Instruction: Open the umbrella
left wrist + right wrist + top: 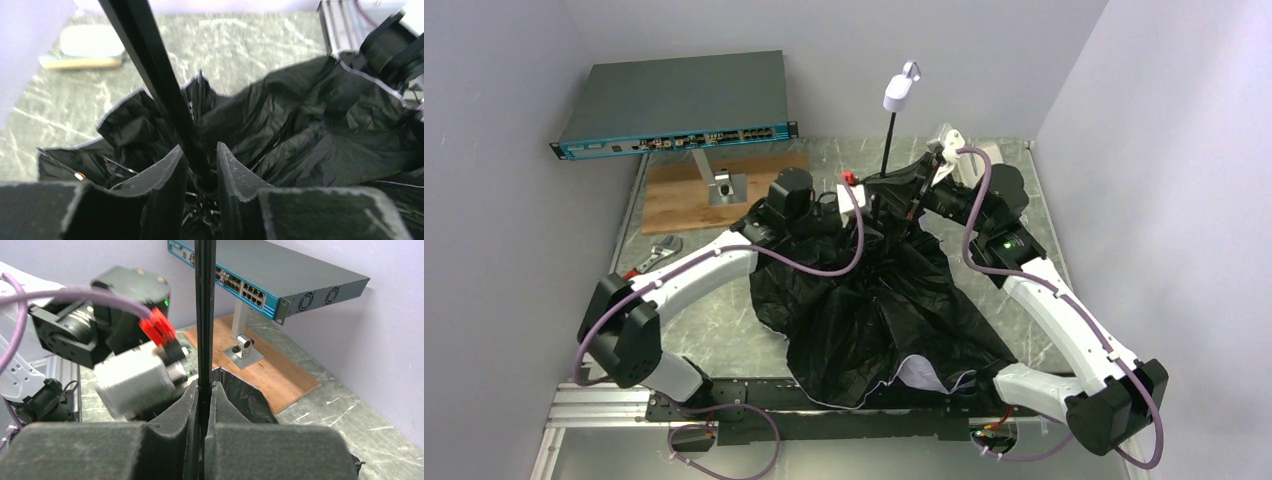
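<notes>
One umbrella point(879, 310) — shaft point(888, 150) upright, handle point(899, 92) up.

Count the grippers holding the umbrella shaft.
1. The left gripper is partly open by the shaft, low, right above the black canopy. The right gripper is shut on the shaft, close beside the left one. Neither is hidden.

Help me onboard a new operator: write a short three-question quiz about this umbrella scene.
1. True or false: the right gripper is shut on the umbrella shaft.
2. Where is the white handle? A: buried under fabric. B: atop the upright shaft. C: snapped off.
3. Fill in: the side of the canopy facing the top camera is mostly ___.
Key: 1 true; 2 B; 3 black.
</notes>
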### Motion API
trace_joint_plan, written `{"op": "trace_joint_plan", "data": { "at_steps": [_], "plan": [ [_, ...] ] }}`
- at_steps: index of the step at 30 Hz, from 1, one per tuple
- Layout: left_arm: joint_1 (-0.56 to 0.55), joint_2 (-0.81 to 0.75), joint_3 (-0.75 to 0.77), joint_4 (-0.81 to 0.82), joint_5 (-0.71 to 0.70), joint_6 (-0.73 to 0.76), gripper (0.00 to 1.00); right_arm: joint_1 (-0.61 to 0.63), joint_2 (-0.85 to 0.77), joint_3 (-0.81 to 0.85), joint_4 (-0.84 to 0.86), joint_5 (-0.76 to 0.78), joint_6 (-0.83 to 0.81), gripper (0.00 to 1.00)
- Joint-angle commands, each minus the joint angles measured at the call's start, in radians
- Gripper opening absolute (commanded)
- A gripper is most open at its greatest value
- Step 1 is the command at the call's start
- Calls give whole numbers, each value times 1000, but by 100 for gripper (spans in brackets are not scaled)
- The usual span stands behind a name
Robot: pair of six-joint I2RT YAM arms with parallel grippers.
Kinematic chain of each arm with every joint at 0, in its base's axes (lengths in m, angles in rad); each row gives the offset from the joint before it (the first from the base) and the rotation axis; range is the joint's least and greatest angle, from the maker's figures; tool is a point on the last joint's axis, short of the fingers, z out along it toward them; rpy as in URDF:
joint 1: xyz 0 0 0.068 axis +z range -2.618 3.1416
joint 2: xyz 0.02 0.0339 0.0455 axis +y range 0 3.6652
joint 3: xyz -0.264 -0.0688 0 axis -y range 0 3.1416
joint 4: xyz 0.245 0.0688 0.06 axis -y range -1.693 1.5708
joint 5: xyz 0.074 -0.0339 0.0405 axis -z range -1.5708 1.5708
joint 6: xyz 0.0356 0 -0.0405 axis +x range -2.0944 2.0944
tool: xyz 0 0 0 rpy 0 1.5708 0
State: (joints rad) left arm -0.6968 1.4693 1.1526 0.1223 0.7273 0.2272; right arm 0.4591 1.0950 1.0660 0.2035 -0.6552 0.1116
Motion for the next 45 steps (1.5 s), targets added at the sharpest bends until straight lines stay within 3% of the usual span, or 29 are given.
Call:
{"op": "trace_joint_plan", "data": {
  "at_steps": [1, 8, 22, 37, 39, 42, 45],
  "plan": [
    [-1, 63, -76, 53, -48, 48, 31, 10, -31, -14, 120, 26, -65, 0],
    [2, 145, -184, 77, -115, 167, 24, 13, -48, -18, 61, 27, -140, 0],
    [3, 288, -219, 1, -124, 257, 35, 13, -36, 16, 11, 9, -209, 0],
    [17, 370, -275, 53, -128, 170, 43, 13, 23, 117, 2, 26, -221, 0],
    [24, 358, -280, 67, -121, 164, 51, 11, 30, 136, -11, 31, -240, 0],
    [32, 281, -275, 88, -96, 126, 70, 12, 22, 120, -44, 37, -274, 0],
    [33, 161, -241, 50, -63, 111, 78, 11, 2, 55, -69, 22, -311, 0]
  ]
}}
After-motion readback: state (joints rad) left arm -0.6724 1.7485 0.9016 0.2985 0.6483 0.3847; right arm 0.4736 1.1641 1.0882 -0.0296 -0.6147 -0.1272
